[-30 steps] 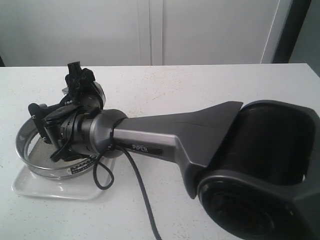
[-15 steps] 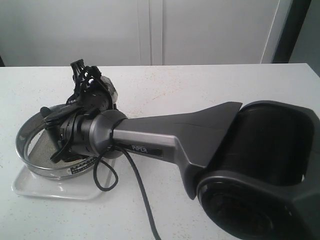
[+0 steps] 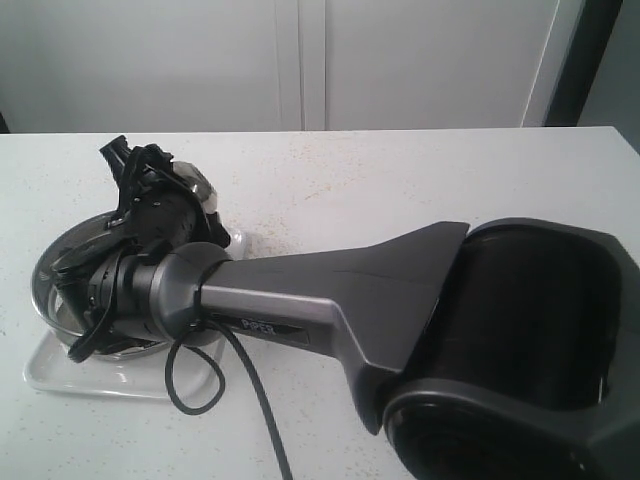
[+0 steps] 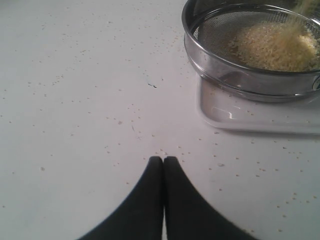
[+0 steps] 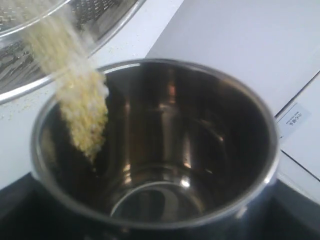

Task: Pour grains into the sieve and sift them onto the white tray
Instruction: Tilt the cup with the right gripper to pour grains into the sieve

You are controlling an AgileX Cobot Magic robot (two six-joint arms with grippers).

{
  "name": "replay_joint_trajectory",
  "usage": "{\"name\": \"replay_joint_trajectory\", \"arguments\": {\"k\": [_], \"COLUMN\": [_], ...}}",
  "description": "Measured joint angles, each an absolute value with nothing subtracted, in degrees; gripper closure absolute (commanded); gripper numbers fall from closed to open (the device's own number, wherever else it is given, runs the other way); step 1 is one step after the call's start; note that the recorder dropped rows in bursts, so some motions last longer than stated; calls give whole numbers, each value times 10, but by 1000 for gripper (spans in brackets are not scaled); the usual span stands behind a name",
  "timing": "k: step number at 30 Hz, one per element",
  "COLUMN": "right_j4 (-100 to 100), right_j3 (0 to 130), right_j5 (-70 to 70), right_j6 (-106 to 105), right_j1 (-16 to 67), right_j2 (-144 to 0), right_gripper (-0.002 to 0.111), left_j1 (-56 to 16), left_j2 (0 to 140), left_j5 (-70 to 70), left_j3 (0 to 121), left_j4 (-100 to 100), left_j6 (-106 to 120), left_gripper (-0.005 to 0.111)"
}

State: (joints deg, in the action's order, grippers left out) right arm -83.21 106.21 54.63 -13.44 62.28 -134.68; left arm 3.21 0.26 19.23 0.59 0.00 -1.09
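The sieve (image 4: 225, 67) sits on the white tray (image 4: 235, 119) at the table's left. A yellow-beige heap of grains (image 4: 272, 47) lies on its mesh. My right gripper (image 3: 158, 200) reaches across from the right, shut on a small steel cup (image 5: 200, 125) that is tipped over the sieve (image 3: 50, 272). Grains (image 5: 82, 110) slide along the cup's wall and stream over its lip into the sieve (image 5: 102, 12). My left gripper (image 4: 163, 161) is shut on nothing, low over the bare table, a short way from the tray's corner.
The large grey right arm (image 3: 330, 290) spans the table and hides most of the sieve and the tray (image 3: 55, 375) in the exterior view. A black cable (image 3: 190, 380) loops below the wrist. White cabinet doors (image 3: 300, 60) stand behind the speckled table.
The right wrist has swung left and rolled, tipping the cup further over the sieve. The arm now covers more of the sieve.
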Motion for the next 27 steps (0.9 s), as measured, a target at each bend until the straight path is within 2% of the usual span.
{"name": "replay_joint_trajectory", "arguments": {"k": [15, 27], "right_j4": [-874, -902], "right_j3": [1062, 1062], "right_j5": [548, 543], "right_j6": [-233, -185], "right_j1": [645, 645], "right_j2": [-1347, -1347], "right_gripper": [108, 108], "left_j1": [32, 32], "left_j2": [3, 3], "left_j5": [192, 192], "left_j3": [6, 6], "left_j4": [0, 0], "left_j6": [-11, -11], "left_gripper": [107, 107]}}
